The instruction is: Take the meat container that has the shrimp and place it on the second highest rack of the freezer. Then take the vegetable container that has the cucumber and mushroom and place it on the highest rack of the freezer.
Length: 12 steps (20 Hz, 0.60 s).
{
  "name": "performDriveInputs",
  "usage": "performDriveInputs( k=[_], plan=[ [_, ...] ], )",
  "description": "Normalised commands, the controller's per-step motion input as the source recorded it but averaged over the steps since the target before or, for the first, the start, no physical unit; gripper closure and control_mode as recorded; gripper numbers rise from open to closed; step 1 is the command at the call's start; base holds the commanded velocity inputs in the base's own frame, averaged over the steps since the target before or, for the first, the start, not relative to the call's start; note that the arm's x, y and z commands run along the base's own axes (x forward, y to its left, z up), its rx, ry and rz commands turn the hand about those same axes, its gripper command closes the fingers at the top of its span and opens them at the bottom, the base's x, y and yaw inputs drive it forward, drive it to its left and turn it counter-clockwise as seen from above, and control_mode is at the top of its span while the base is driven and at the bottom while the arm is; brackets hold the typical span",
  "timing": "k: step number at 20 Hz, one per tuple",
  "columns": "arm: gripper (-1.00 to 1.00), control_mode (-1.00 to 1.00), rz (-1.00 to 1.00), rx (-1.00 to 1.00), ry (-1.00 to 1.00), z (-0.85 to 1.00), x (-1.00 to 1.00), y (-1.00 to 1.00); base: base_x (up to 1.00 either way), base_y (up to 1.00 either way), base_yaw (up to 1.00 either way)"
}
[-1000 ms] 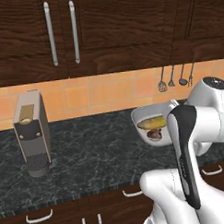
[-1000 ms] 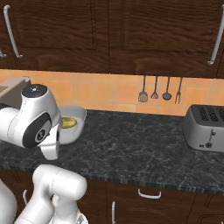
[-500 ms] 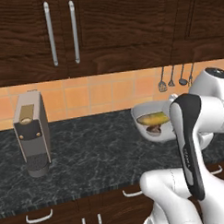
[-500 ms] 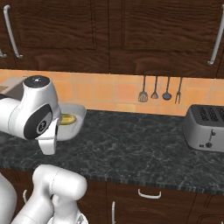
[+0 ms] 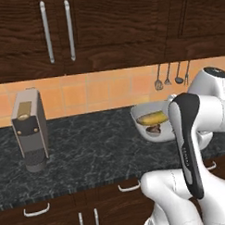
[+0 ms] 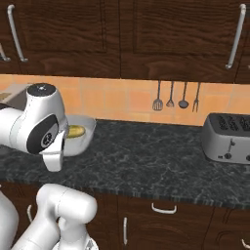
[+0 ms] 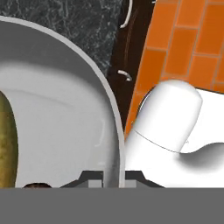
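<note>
vegetable container (image 5: 144, 116), a deep off-white bowl with a rounded-square outline and a thick rim, hangs in the air above the dark speckled stone counter (image 5: 88, 152), partly hidden behind the robot's white arm in the left base view. largest in the scene, the dark wooden wall cabinets (image 5: 115, 26) with long steel handles run over an orange tiled backsplash (image 5: 90, 94). the arm is folded tight near its base, its dark-jointed forearm slanting down across the bowl's right side.

the left base view looks into the bowl, showing the yellow-green, slightly curved cucumber (image 5: 152, 117) lying across it and the small dark brown mushroom (image 5: 153, 129) just below it. a boxy grey coffee machine (image 5: 30, 129) stands at the counter's left end. the right base view instead gives the bowl (image 6: 82, 132) from the side, with a slice of cucumber (image 6: 75, 131) over the rim, and takes in a silver toaster (image 6: 228, 138) on the right and four utensils (image 6: 177, 96) hung on the tiles.

the hand view, rolled on its side, runs along the bowl's smooth rim (image 7: 111, 131), which passes between the gripper (image 7: 111, 176) tips; the jaws are pinched together on that rim. the cucumber (image 7: 6, 144) edges the left of that view, with orange floor tiles (image 7: 183, 39) far beneath.
</note>
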Motion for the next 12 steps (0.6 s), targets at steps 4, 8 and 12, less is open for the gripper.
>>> performDriveInputs(
  k=[4,8,12],
  plan=[
    [1.00,1.00,0.00,0.00,0.00,0.00,0.00,0.00,-0.94,-0.74,-0.31],
    [1.00,1.00,0.00,0.00,0.00,0.00,0.00,0.00,-0.38,-0.20,-0.78],
    [1.00,1.00,0.00,0.00,0.00,0.00,0.00,0.00,-0.07,0.00,-0.96]
  ],
)
